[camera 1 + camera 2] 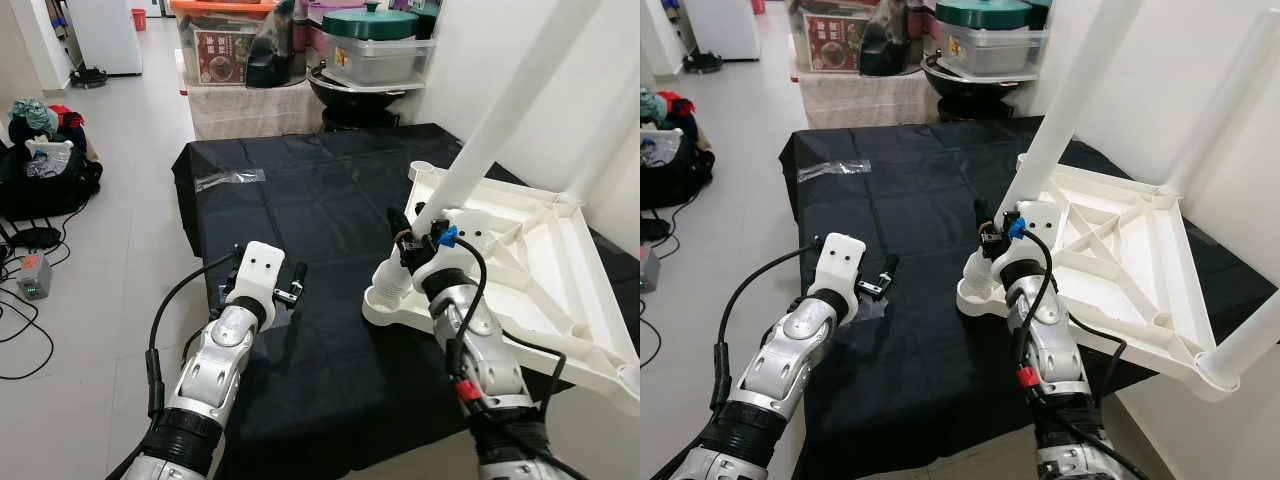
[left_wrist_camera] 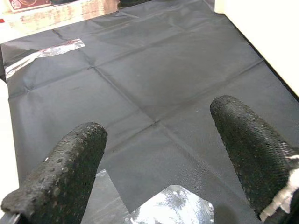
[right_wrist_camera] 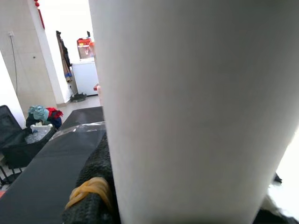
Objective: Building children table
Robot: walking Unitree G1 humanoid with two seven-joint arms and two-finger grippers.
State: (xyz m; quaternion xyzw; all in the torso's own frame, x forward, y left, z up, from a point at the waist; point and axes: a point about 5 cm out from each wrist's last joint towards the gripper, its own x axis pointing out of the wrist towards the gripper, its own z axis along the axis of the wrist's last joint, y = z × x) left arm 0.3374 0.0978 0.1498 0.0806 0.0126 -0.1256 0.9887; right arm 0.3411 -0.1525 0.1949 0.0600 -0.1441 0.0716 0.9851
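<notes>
Right now I see the white tabletop (image 1: 520, 250) lying underside up on the black cloth (image 1: 320, 200), at its right. My right gripper (image 1: 418, 232) pinches a white leg (image 1: 500, 120) above the near-left corner socket. My left gripper (image 2: 159, 154) hovers spread over the cloth, left.

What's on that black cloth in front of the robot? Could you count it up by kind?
White ribbed plastic tabletop, upside down: 1
White plastic tube legs: 3
Clear tape strips: 2
Total: 6
</notes>
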